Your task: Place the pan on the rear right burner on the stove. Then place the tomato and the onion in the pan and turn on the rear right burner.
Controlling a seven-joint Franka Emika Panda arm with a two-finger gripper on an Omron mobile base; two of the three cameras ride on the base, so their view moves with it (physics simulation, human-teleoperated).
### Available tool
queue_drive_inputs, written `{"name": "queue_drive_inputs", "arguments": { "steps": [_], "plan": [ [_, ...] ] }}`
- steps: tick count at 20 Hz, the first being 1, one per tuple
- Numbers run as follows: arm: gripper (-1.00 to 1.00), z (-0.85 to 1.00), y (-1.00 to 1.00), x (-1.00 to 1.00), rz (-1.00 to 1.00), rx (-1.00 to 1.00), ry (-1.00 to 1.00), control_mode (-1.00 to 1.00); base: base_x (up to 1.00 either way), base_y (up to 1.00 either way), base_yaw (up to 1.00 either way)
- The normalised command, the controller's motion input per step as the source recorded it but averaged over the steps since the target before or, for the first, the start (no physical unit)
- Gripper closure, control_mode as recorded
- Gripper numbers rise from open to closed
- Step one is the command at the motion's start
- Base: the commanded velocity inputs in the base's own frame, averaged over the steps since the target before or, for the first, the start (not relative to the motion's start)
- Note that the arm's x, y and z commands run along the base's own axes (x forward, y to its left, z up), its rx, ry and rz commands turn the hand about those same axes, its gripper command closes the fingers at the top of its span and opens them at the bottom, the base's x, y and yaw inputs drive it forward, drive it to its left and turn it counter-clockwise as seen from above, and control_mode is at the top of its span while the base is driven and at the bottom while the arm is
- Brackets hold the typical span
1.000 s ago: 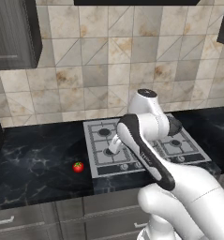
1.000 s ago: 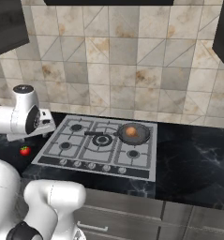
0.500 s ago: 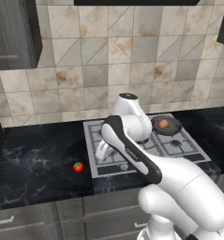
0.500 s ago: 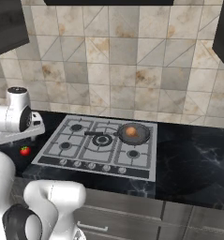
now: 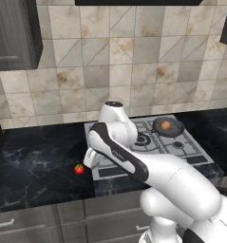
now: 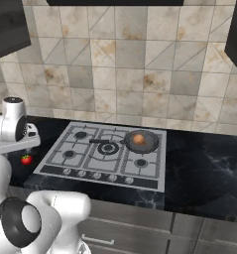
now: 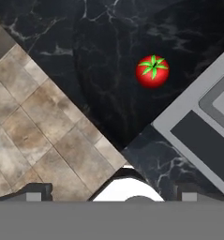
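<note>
No text, label, brand, number or sign can be read in any of the views. The stove (image 6: 154, 171) and its knobs (image 6: 96, 175) bear no legible markings, and the tiles and counter are plain.

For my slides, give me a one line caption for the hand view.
Looking down from the hand at the tomato on the black marble counter, beside the stove edge.
</note>
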Motion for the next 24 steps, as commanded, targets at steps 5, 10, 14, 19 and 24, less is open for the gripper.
{"name": "queue_drive_inputs", "arguments": {
  "steps": [5, 10, 14, 19, 24],
  "plan": [
    [-1.0, -0.22, 0.24, 0.13, 0.0, 0.0, 0.03, -1.0, 0.0, 0.0, 0.0],
    [-1.0, -0.18, 0.04, 0.16, 0.0, -0.05, 0.0, -1.0, 0.0, 0.0, 0.0],
    [-1.0, -0.16, 0.01, 0.22, 0.0, -0.02, 0.0, -1.0, 0.0, 0.0, 0.0],
    [-1.0, -0.15, 0.02, 0.25, 0.0, 0.0, 0.0, -1.0, 0.0, 0.0, 0.0],
    [-1.0, -0.2, 0.12, 0.23, 0.0, 0.0, 0.0, -1.0, 0.0, 0.0, 0.0]
  ]
}}
